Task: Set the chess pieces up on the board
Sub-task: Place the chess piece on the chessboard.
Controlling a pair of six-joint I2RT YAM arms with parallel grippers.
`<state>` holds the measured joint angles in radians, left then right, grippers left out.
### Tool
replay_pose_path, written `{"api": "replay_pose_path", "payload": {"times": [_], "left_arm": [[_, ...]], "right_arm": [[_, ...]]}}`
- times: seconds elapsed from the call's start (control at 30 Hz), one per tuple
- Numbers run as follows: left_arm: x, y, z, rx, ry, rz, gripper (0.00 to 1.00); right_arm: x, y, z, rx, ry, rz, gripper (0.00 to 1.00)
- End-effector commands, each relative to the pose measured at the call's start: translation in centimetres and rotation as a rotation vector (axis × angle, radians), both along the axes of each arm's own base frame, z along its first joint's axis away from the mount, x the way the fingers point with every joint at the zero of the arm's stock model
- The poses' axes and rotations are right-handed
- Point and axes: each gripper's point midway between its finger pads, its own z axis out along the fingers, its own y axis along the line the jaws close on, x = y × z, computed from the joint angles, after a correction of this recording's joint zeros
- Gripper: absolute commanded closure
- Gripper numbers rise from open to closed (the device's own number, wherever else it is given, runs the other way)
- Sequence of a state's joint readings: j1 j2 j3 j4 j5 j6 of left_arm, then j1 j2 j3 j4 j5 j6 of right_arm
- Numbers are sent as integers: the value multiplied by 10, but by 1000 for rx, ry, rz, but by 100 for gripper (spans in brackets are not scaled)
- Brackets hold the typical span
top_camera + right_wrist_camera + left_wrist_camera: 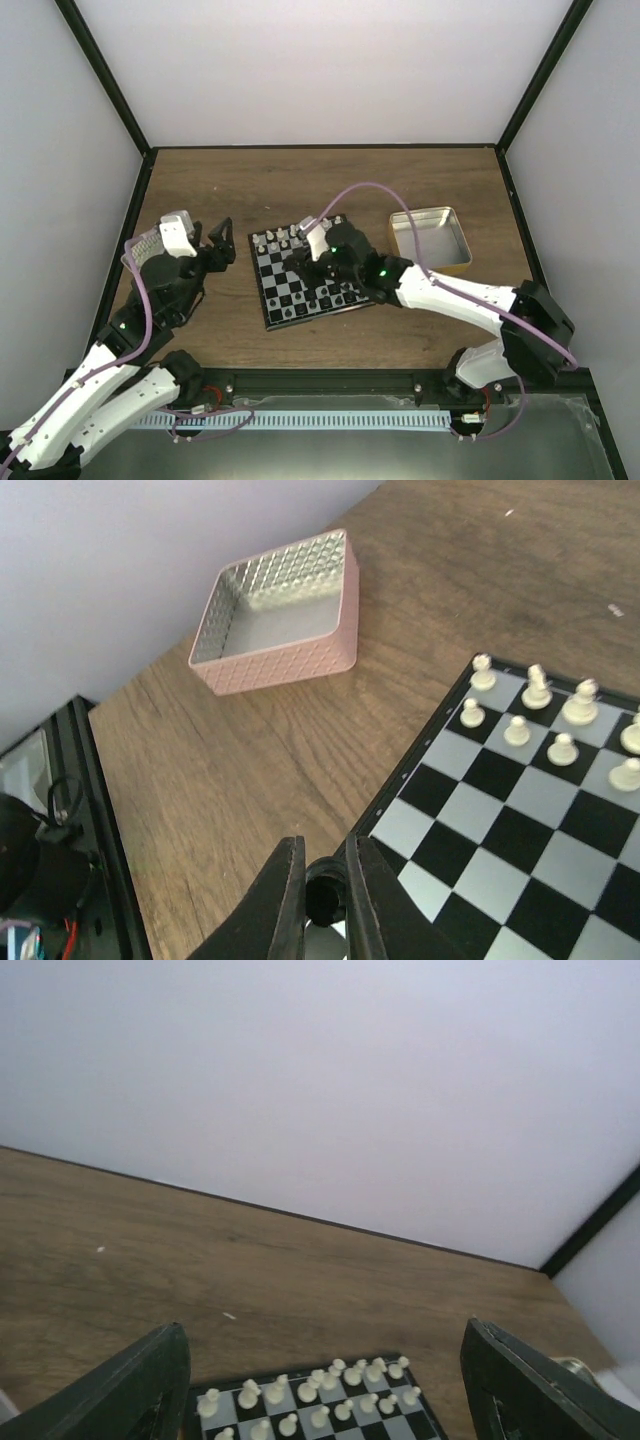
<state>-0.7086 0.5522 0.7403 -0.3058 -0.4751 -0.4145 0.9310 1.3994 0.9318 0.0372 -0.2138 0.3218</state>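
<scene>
Right wrist view puts the right pincer (322, 880) closest. Its fingers are drawn almost together on a small dark round thing, which is most likely a black piece (322, 898). It hangs over the board (470, 802), so that piece is not yet set on a square. The checks visible just ahead of it are bare. In the top external view, faint specks along the board's near rows (305, 308) may be black chess pieces already standing there. They are too small to count or name, so how much of the black side is done cannot be told. To the left of the board, the left pincer (325, 1325) hangs above the counter (250, 770) with its fingers spread wide and nothing between them. Farther on, the white pieces (320, 1395) stand in two rows along the far edge, and that side looks finished. Beyond the board's right edge and apart from it sits a metal tin (280, 665). The part of its inside that shows appears empty. As a judgement, the task is well past halfway: the white ranks are up, and what is left is placing the held piece and filling any gaps on the black side.
</scene>
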Motion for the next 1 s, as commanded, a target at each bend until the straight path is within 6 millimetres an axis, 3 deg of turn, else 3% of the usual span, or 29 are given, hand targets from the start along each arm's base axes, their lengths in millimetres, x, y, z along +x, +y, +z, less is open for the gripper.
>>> {"api": "replay_pose_path", "payload": {"times": [0.0,0.27,0.5,0.97], "left_arm": [[1,26,-2,-13,22,142,24],[2,34,-7,-10,41,192,19],[2,35,-11,-11,48,203,15],[4,34,-15,-2,55,206,14]], "right_arm": [[-18,15,-26,-116,-87,30,95],[-63,45,-73,-253,-91,141,95],[-70,54,-120,-386,-62,162,95],[-65,65,-130,-410,-79,157,95]]}}
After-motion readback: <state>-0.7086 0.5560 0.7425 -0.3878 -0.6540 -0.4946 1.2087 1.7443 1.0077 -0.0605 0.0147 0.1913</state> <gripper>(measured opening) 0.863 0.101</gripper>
